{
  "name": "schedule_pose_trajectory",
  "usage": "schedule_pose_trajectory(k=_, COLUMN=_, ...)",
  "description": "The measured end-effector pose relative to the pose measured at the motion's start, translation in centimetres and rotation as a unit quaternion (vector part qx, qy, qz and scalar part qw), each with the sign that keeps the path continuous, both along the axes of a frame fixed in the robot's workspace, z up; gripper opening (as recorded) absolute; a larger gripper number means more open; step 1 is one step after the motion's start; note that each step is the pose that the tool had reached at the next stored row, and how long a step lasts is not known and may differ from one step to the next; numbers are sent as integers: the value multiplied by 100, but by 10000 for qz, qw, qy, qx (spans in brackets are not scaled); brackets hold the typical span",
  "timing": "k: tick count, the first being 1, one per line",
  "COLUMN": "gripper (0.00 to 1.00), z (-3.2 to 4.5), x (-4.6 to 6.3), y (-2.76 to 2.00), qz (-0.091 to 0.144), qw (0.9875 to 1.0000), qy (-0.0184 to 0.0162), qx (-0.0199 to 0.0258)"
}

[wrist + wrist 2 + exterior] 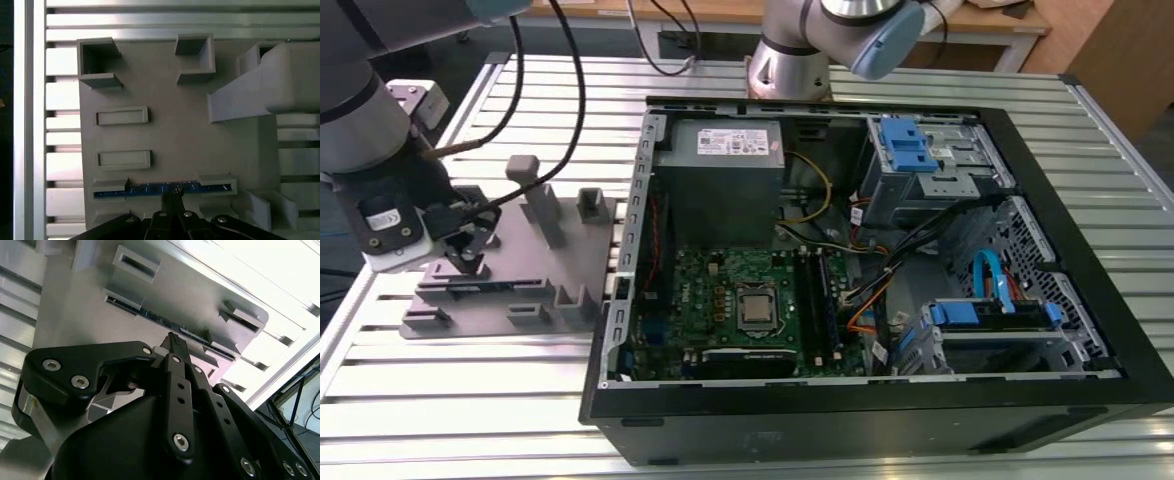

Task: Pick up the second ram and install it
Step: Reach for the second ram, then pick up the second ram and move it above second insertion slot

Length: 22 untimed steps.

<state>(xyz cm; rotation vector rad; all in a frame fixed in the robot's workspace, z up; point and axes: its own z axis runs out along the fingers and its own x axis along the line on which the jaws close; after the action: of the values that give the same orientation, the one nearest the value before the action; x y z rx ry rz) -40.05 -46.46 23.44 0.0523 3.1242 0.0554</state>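
Standing on its long edge in a slot of the matte grey fixture plate (175, 130), the second ram (145, 189) showed as a thin dark strip, its ends tucked behind raised blocks. The gripper (172, 199) sat at its middle and covered that part; whether it was open or clamped could not be told. On the exterior view's right, the open black computer case (1067, 300) lay on a ribbed aluminium table (454, 385).

I work over a ribbed aluminium table (467, 385), brightly lit; beyond it stands a wooden bench (1001, 22), beside a wooden panel (1121, 60).
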Motion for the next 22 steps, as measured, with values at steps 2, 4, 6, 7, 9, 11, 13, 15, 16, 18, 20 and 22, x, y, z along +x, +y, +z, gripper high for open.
schedule_pose_trajectory(k=2, gripper=11, z=-35, x=7, y=-1, qz=23, qw=10000, qy=2, qx=-1)
schedule_pose_trajectory(k=4, gripper=11, z=-72, x=11, y=-1, qz=45, qw=10000, qy=4, qx=-1)
schedule_pose_trajectory(k=6, gripper=11, z=-107, x=11, y=-2, qz=71, qw=10000, qy=7, qx=-1)
schedule_pose_trajectory(k=7, gripper=11, z=-116, x=12, y=-2, qz=76, qw=10000, qy=7, qx=-1)
schedule_pose_trajectory(k=9, gripper=11, z=-116, x=11, y=-2, qz=76, qw=10000, qy=8, qx=-1)
schedule_pose_trajectory(k=11, gripper=11, z=-118, x=12, y=-2, qz=77, qw=10000, qy=8, qx=-1)
schedule_pose_trajectory(k=13, gripper=11, z=-118, x=12, y=-1, qz=76, qw=10000, qy=8, qx=-1)
schedule_pose_trajectory(k=15, gripper=11, z=-118, x=12, y=-1, qz=76, qw=10000, qy=8, qx=-1)
schedule_pose_trajectory(k=16, gripper=11, z=-118, x=13, y=-1, qz=76, qw=10000, qy=8, qx=-1)
schedule_pose_trajectory(k=18, gripper=11, z=-118, x=12, y=-2, qz=76, qw=10000, qy=8, qx=-1)
schedule_pose_trajectory(k=20, gripper=11, z=-119, x=13, y=-2, qz=77, qw=10000, qy=8, qx=-1)
schedule_pose_trajectory(k=22, gripper=11, z=-119, x=12, y=-1, qz=91, qw=10000, qy=8, qx=-1)
